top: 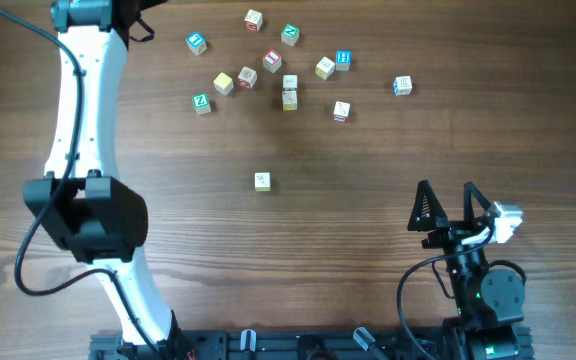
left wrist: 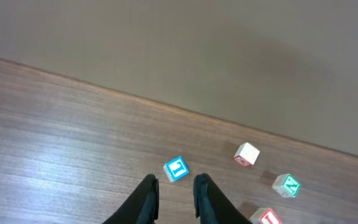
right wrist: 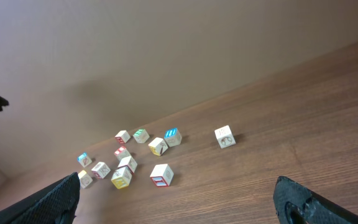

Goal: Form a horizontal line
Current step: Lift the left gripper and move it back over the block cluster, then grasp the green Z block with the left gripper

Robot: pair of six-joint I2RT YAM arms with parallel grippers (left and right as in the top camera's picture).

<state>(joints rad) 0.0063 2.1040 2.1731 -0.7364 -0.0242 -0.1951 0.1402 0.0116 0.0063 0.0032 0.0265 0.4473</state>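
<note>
Just ahead of the left gripper [left wrist: 173,198], narrowly parted and empty, a blue-faced wooden cube [left wrist: 176,168] sits at 12 o'clock. The overhead view crops those fingers. The right gripper [top: 446,205] gapes wide, empty. The loose scatter of small wooden cubes [top: 223,84], green Z to pale yellow, lies slanted at its 10 o'clock.

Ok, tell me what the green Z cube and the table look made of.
Green Z cube: probably wood, pale matte sides, a printed green-and-white face. Table: wood or wood-look laminate; brown grain streaks, with a soft sheen in the left wrist view.
</note>
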